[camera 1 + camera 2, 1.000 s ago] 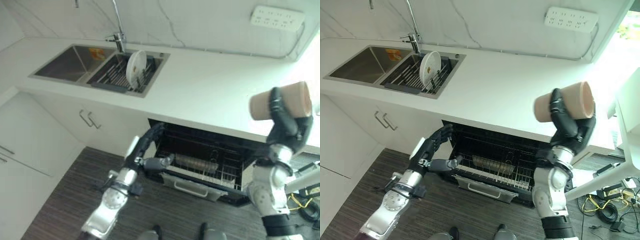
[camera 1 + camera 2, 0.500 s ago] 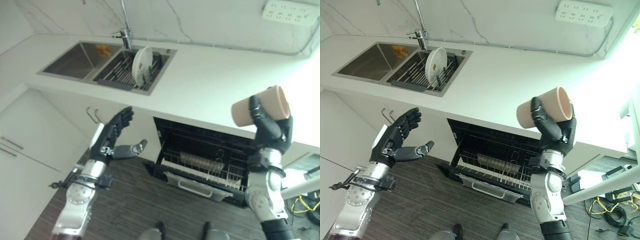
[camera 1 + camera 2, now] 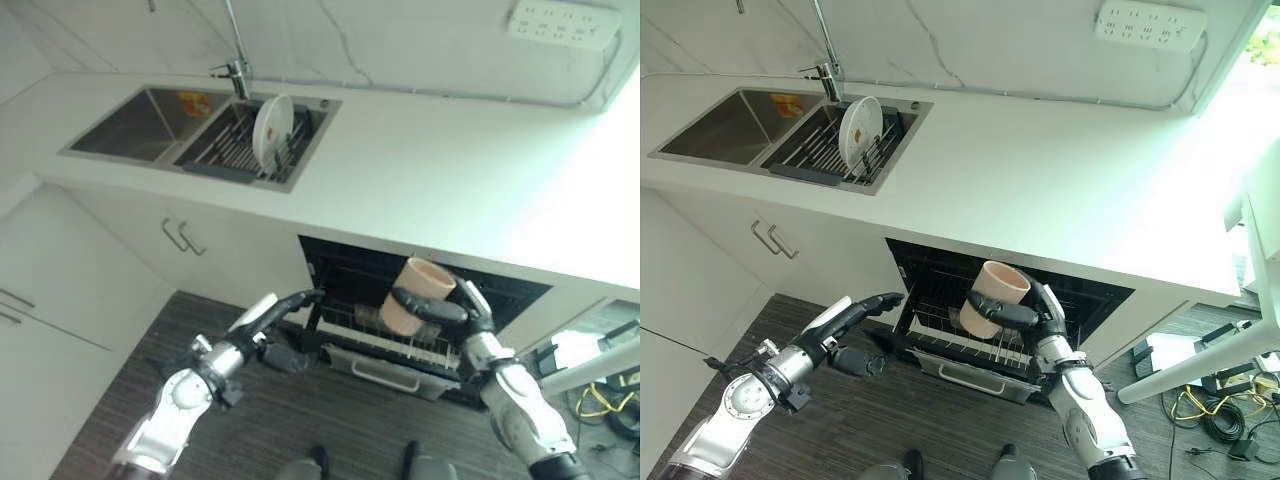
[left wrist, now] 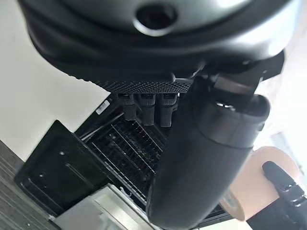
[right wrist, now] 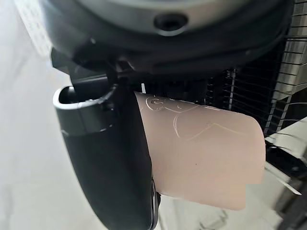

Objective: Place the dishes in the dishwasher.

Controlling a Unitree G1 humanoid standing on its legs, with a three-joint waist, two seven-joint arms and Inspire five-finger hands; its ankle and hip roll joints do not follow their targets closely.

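Cup: The right hand (image 3: 1040, 312) had its fingers and thumb curled round a pink cup (image 3: 990, 297). The cup hung in the air, just over the front of the dishwasher rack (image 3: 970, 335).
Cup's lean: Its open mouth pointed up and toward the desk (image 3: 1040, 170). Its bottom pointed down at the rack.
Which way to go: The rack lay right below the cup and a bit further in. I think the hand needed to go down and a little forward, and tip the cup over.
Left hand: The left hand (image 3: 283, 303) was by the left edge of the dishwasher door (image 3: 385, 372). Its fingers were straight and it held nothing.
Nearer hand: The right hand was nearer the rack.
Plate: A white plate (image 3: 271, 130) stood on its edge in the sink (image 3: 150, 125), far from both hands.
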